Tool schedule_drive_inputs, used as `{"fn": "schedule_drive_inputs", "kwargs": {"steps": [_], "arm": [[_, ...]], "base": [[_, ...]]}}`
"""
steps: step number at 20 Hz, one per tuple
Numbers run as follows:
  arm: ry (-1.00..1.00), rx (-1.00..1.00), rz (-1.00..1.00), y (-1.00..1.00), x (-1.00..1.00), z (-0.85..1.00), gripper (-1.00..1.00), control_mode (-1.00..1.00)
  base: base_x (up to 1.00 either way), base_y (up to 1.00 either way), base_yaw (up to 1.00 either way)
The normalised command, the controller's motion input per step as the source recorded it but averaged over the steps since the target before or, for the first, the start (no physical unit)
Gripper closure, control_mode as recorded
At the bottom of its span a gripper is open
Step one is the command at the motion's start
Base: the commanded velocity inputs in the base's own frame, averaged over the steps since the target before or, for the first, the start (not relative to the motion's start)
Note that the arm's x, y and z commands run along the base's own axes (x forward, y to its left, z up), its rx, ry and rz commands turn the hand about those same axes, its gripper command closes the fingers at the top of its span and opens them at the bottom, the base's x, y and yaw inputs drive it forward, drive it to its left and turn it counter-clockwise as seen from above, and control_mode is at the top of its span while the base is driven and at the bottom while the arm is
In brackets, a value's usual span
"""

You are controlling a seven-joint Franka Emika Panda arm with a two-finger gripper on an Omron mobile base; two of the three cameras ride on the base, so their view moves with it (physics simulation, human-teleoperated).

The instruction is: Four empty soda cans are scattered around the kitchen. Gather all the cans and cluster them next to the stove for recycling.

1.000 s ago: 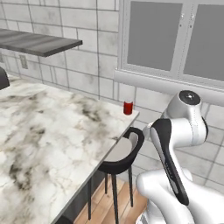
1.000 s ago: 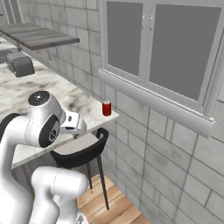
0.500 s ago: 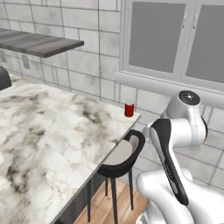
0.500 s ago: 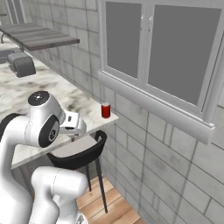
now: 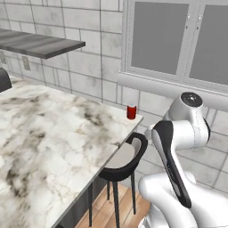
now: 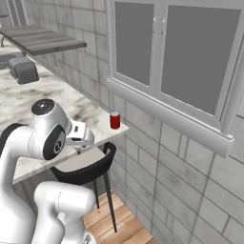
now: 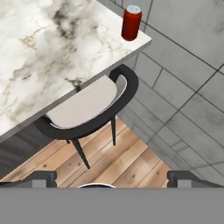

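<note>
One soda can point(image 5: 131, 111), red with a silver top, stands upright at the far corner of the marble surface point(image 5: 49, 147), close to the tiled wall and below the window point(image 6: 176, 57). Nothing is touching it. A black stool with a pale seat point(image 7: 89, 107) sits tucked under the surface edge directly beside that corner.

Tool point(image 7: 111, 178): fingers spread wide, nothing between them, held well back from the can and above the wood floor point(image 7: 127, 162). In the hand view the can sits near the top of the frame, beyond the stool.

Progress, as judged: this can is not yet collected; the approach and grasp remain, then carriage to the stove. No stove is visible, nor any other can, so how many have been gathered cannot be determined.

Obscured: a grey appliance point(image 6: 24, 71) at the far end of the surface is too small to identify with confidence.
</note>
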Motion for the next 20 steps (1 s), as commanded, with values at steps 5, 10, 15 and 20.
{"fn": "schedule_drive_inputs", "kwargs": {"steps": [5,10,15,20], "arm": [[0.05,0.00,-0.03,0.00,0.30,0.00,-1.00,-1.00],[0.11,0.00,-0.06,0.00,0.35,-0.02,-1.00,-1.00],[0.11,0.00,-0.07,0.00,0.34,-0.05,-1.00,-1.00],[0.08,0.00,-0.07,0.00,0.44,-0.12,-1.00,-1.00]], "base": [[0.00,0.00,0.00],[0.00,0.00,0.00],[0.00,0.00,0.00],[0.00,0.00,0.00]]}}
